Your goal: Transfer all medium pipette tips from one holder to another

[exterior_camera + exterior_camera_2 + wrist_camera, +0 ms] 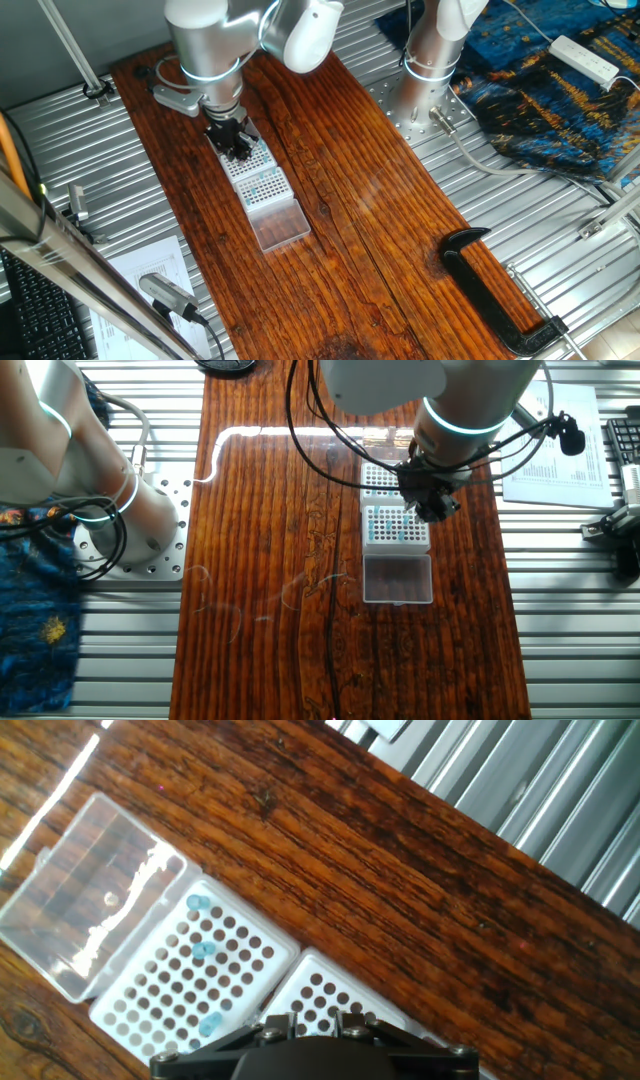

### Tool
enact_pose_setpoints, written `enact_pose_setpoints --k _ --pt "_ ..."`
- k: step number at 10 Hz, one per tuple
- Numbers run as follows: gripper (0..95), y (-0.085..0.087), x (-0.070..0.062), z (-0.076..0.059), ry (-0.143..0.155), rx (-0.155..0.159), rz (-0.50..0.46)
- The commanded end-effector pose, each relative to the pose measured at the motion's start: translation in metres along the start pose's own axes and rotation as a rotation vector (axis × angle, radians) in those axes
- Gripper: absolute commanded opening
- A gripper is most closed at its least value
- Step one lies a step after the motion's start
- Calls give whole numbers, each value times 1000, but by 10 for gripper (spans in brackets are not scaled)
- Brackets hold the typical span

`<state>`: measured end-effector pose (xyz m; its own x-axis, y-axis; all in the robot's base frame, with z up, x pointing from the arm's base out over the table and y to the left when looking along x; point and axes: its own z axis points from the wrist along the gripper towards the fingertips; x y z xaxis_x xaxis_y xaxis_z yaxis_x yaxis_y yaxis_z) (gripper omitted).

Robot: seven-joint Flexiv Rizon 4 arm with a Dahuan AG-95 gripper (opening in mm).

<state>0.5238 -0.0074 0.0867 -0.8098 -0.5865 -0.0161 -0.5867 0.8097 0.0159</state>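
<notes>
The end effector (pixel 238 143) hung low over the two white tip racks, right about where they meet. Its fingers were close together, since the hand view caught them that way at the bottom edge. The medium pipette tips (pixel 203 951) showed as a few blue dots in the rack with the lid (pixel 397 531); the other rack (pixel 381 476) looked like bare holes. That rack's clear lid (pixel 278 223) lay flipped open on the wooden bench (pixel 370 200). A black clamp (pixel 490 290) sat well apart at the bench edge.
</notes>
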Motion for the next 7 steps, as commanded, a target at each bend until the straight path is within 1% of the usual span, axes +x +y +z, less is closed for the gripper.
enact_pose_setpoints --k 1,7 --pt "190 1 2 1 3 -2 1" --pt "190 3 8 9 12 3 1"
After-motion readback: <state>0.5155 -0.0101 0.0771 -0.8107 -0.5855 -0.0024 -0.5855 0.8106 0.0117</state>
